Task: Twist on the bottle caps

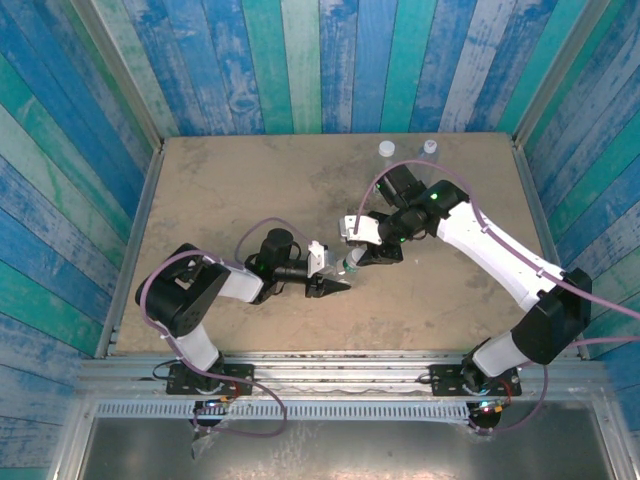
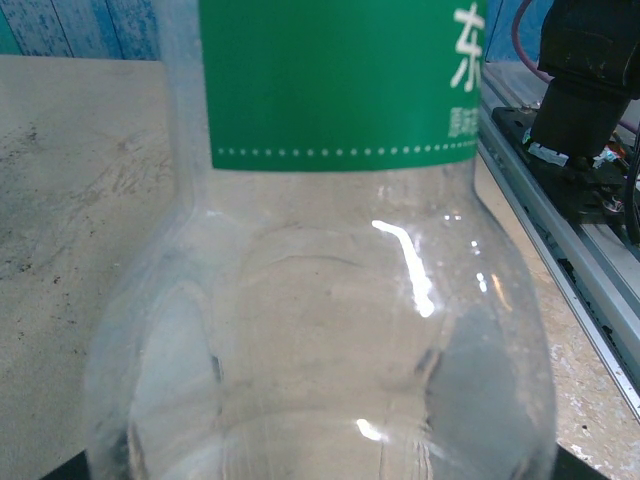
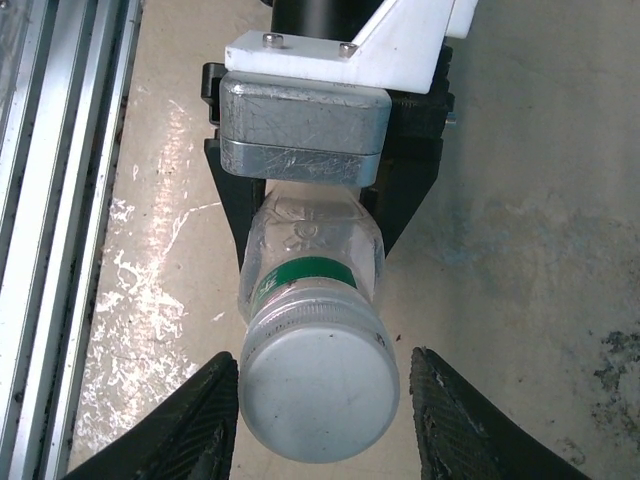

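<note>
A clear bottle [image 3: 315, 250] with a green label lies tilted between both arms above the table's middle [image 1: 351, 264]. My left gripper [image 1: 335, 285] is shut on its wide lower body, its black fingers [image 3: 232, 200] clamping both sides; the bottle's belly [image 2: 330, 300] looms right in front of the left wrist camera. A white cap [image 3: 318, 390] sits on the bottle's neck. My right gripper [image 3: 325, 425] is open, one finger on each side of the cap, with a narrow gap on the left and a slightly wider one on the right.
Two more small bottles [image 1: 386, 150] [image 1: 430, 147] stand upright with caps on at the table's back edge. The metal rail [image 3: 60, 200] runs along the near edge, and the right arm's base [image 2: 585, 100] sits on it.
</note>
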